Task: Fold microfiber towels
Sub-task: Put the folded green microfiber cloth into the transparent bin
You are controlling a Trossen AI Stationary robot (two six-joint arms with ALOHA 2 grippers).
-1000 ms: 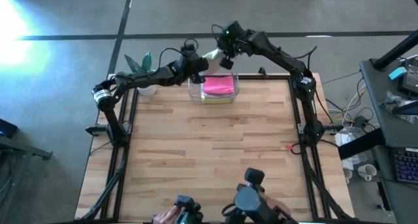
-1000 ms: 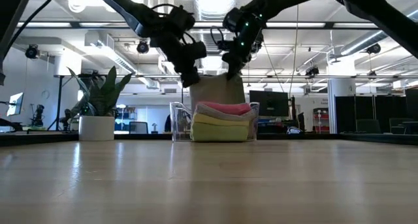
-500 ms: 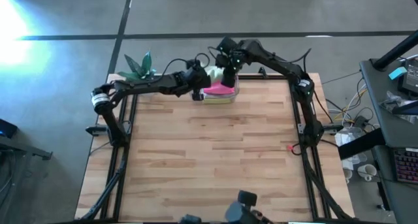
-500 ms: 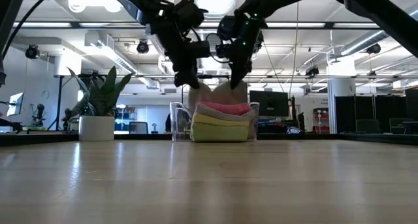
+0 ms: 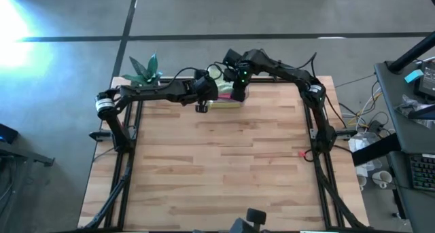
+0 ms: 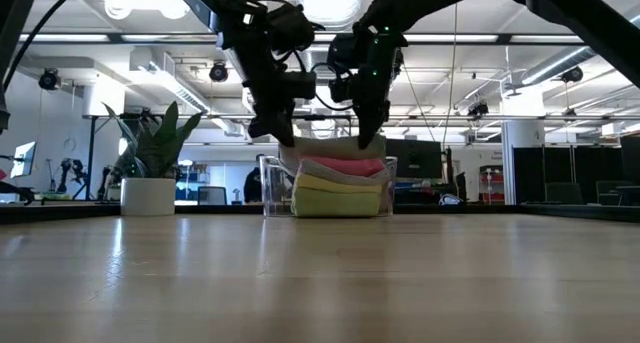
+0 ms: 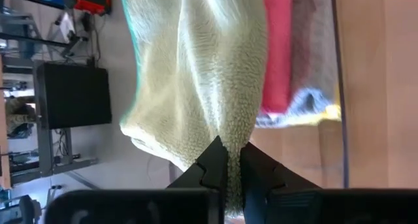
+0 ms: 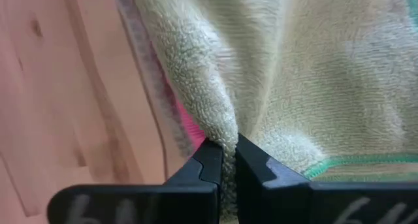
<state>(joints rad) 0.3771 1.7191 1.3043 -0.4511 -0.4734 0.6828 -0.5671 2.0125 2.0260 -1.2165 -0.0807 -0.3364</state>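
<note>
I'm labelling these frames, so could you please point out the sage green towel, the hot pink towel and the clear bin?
sage green towel (image 7: 196,74): left wrist view, hanging middle.
hot pink towel (image 6: 345,167): low view, folded front edge.
clear bin (image 6: 270,186): low view, side wall.

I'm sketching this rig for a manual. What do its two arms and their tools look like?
Both arms are dark, slender and multi-jointed, with thin black cables looping along them. The left arm has a pale band near its base; the right arm shows a small green light. Each tool, left tool and right tool, has two black angular fingers.

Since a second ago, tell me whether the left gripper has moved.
Yes. The left gripper, shut on the sage green towel, moved toward the table's near side, over the clear bin.
</note>
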